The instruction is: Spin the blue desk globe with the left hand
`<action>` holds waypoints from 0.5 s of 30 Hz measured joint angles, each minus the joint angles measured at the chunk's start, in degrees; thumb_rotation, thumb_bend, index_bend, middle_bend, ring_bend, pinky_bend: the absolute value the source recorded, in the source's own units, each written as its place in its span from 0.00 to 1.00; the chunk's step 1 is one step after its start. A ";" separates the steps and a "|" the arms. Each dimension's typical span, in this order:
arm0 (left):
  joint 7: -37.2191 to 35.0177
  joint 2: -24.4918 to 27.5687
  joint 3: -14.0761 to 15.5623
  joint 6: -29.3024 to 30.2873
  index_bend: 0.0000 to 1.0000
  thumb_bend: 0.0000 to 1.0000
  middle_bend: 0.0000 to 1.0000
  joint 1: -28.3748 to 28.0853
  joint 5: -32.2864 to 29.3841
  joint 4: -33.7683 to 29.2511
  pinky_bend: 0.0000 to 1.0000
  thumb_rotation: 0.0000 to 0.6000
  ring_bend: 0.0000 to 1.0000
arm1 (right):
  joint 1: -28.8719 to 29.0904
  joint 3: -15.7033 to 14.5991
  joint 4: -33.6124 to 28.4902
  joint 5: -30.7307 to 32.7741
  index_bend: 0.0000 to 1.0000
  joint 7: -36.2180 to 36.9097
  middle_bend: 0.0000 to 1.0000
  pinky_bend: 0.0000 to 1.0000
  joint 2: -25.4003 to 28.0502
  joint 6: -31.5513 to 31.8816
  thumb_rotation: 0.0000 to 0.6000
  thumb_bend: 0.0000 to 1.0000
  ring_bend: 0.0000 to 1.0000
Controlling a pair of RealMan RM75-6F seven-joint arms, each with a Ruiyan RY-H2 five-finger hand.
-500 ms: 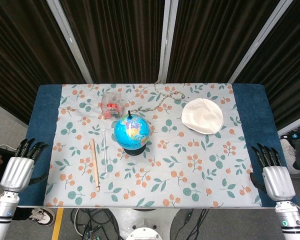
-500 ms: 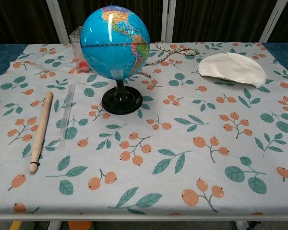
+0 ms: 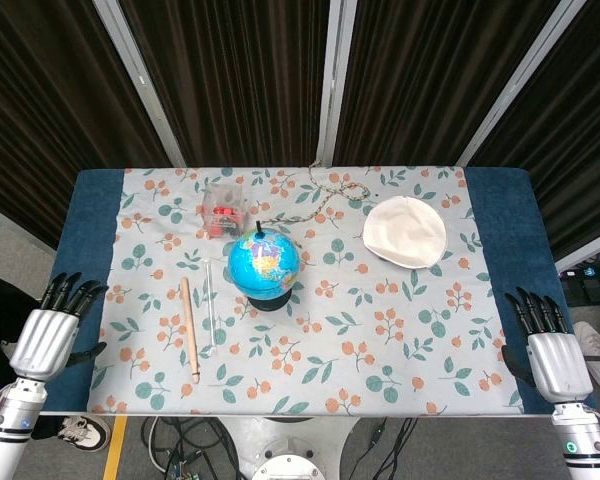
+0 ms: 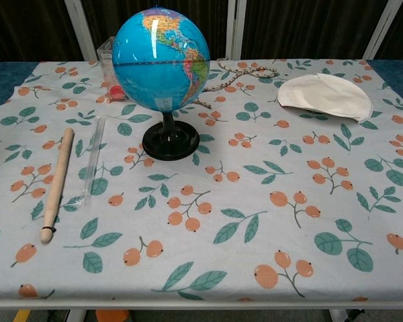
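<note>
Head view shows both arms at the near corners of the counter [image 3: 500,215]: the left robot hand [image 3: 44,338] sits off the left edge, fingers extended and slightly apart, holding nothing; the right robot hand [image 3: 550,355] sits off the right edge in the same condition. Neither robot hand appears in the chest view. The blue desk globe [image 3: 264,263] stands upright on its black base, well apart from the left robot hand, ahead of it and toward the counter's middle. Between that hand and the globe lie a wooden stick [image 3: 190,328] and, just beside it on the globe side, a clear tube [image 3: 208,305]. Beyond the globe are a small clear box [image 3: 222,208] with red contents and a patterned cord [image 3: 325,195]. A white cloth cap [image 3: 404,230] lies ahead of the right robot hand, well apart from it. Chest view alone shows the globe's stand and round foot plainly, and a dark loop at the stick's near end.
</note>
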 measured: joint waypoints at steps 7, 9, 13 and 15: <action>1.73 -0.38 -0.90 -1.86 0.19 0.12 0.15 -3.78 3.65 -1.64 0.04 1.00 0.04 | -0.30 0.41 0.88 1.05 0.00 0.64 0.00 0.00 0.21 0.21 1.00 0.33 0.00; 2.08 -0.80 -1.35 -2.83 0.19 0.12 0.15 -5.28 4.64 -2.15 0.04 1.00 0.04 | -0.28 0.45 1.11 1.09 0.00 0.73 0.00 0.00 0.12 0.14 1.00 0.33 0.00; 2.80 -2.62 -2.77 -5.88 0.18 0.12 0.15 -9.52 6.59 -2.90 0.04 1.00 0.04 | -0.49 0.66 1.62 1.55 0.00 1.12 0.00 0.00 0.16 0.40 1.00 0.33 0.00; 3.15 -3.76 -3.65 -7.32 0.19 0.12 0.15 -11.44 6.91 -3.11 0.04 1.00 0.04 | -0.59 0.81 1.78 1.81 0.00 1.41 0.00 0.00 0.33 0.51 1.00 0.33 0.00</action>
